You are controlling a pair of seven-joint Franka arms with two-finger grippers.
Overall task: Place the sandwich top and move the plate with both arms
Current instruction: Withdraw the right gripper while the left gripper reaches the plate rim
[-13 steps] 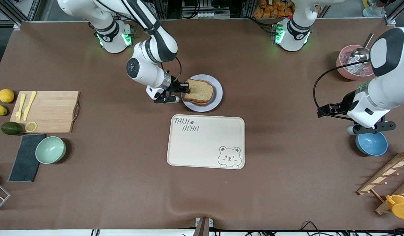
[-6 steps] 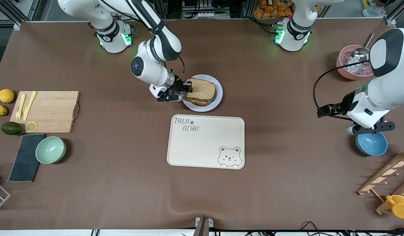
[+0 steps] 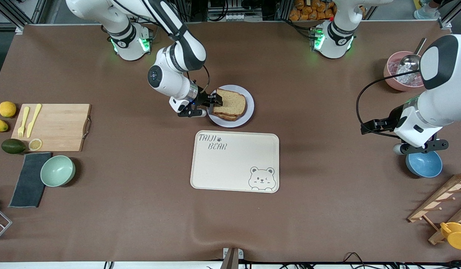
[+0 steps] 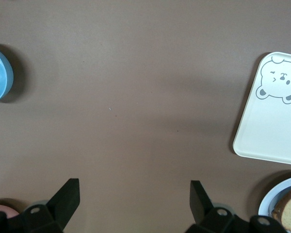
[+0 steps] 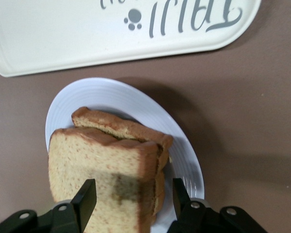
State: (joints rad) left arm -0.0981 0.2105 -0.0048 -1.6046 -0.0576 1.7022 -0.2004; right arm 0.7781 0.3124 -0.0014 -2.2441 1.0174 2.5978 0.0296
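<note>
Right gripper (image 3: 215, 101), fingers spread, releases the sandwich top (image 3: 232, 100) onto the plate (image 3: 249, 112); left gripper (image 4: 133, 204), spread, waits near the left arm's bench edge.

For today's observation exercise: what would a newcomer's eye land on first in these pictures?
First, the right gripper, fingers open on either side of the sandwich top, which lies on the stacked sandwich on the plate near mid-table. Next, the cream bear tray, just nearer the front camera than the plate. The left gripper waits open over bare table beside a blue bowl, toward the left arm's end.
</note>
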